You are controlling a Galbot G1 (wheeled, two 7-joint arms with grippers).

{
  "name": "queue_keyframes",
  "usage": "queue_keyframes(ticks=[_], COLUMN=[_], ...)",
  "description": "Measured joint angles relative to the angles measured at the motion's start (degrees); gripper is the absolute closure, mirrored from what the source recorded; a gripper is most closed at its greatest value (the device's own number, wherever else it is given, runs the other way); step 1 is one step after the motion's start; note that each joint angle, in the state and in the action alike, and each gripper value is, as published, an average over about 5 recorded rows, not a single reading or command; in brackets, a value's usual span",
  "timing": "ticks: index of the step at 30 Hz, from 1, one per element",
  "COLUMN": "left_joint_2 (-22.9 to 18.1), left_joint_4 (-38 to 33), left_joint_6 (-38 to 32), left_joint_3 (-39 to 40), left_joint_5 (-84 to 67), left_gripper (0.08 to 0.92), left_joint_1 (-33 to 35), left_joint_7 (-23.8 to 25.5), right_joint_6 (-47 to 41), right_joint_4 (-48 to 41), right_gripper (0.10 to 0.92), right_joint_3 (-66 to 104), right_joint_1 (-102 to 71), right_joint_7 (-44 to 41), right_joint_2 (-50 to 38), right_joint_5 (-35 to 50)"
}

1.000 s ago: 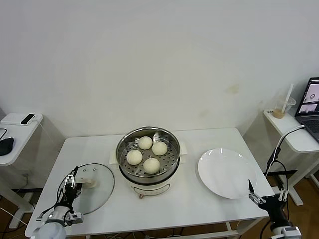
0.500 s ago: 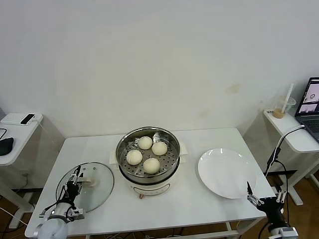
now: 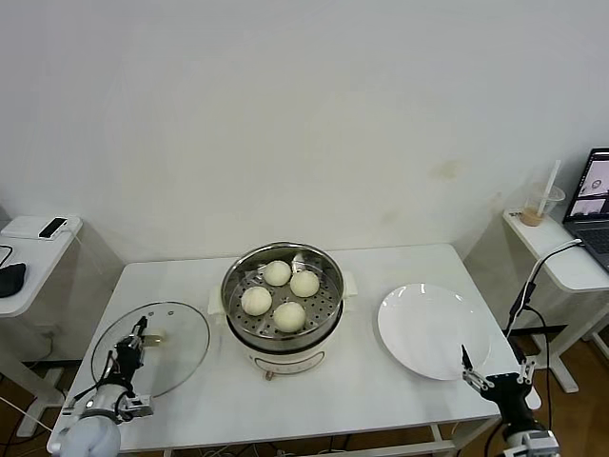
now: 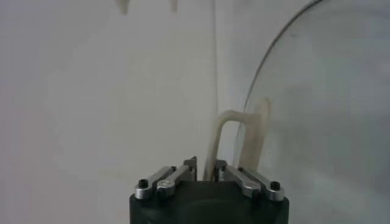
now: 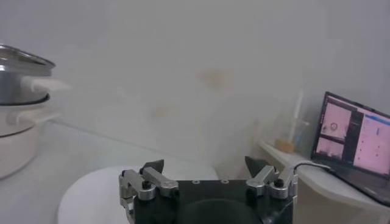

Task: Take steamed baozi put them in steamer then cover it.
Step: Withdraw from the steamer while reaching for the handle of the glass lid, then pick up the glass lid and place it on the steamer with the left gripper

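Observation:
The steel steamer point(image 3: 229, 293) stands on its white base mid-table. Four white baozi point(image 3: 289, 316) lie on its perforated tray. The clear glass cover point(image 3: 181, 345) is at the table's left, raised and tilted off the surface. My left gripper point(image 3: 131, 350) is shut on the cover's cream handle point(image 3: 153, 336); the left wrist view shows the handle point(image 4: 234, 137) between the fingers, with the glass point(image 4: 323, 103) beyond. My right gripper point(image 3: 495, 381) is open and empty at the table's front right corner, beside the plate. It also shows in its own wrist view point(image 5: 204, 165).
An empty white plate point(image 3: 433, 330) lies right of the steamer and shows in the right wrist view point(image 5: 91, 189). A side desk at the right holds a laptop point(image 3: 595, 195) and a drink cup point(image 3: 540, 205). Another side desk point(image 3: 29, 249) stands at the left.
The left gripper has lifted the cover off the table and drawn it slightly left, tilting it. The right gripper has shifted slightly left near the plate's edge.

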Motion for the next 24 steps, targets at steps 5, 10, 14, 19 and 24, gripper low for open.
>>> queue_keyframes(ticks=[5, 10, 14, 19, 24], left_joint_2=[1.84, 3.87, 5.21, 6.76, 8.33], left_joint_4=[-3.97, -8.49, -12.06, -16.85, -21.69], left_joint_6=[1.87, 4.72, 7.45, 11.07, 15.18], left_joint_3=[-1.74, -3.92, -5.06, -5.19, -3.79], left_joint_5=[-1.68, -3.07, -4.40, -6.11, -7.36], left_gripper=[0.851, 0.851, 0.851, 0.851, 0.851], left_joint_1=[1.57, 2.92, 3.41, 3.50, 3.02], left_joint_7=[1.32, 3.41, 5.17, 7.49, 10.17], right_joint_6=[-0.12, -0.25, -0.36, -0.49, -0.71], right_joint_4=[-0.17, -0.18, -0.15, 0.02, 0.23], right_gripper=[0.203, 0.203, 0.203, 0.203, 0.203], right_joint_3=[-0.79, -1.47, -1.71, -2.05, -2.50], right_joint_1=[0.43, 0.78, 0.83, 0.83, 0.97], right_joint_7=[-0.23, -0.41, -0.52, -0.71, -1.05], right_joint_2=[-0.35, -0.87, -1.13, -1.06, -0.75], right_joint_5=[-0.23, -0.29, -0.32, -0.69, -1.52])
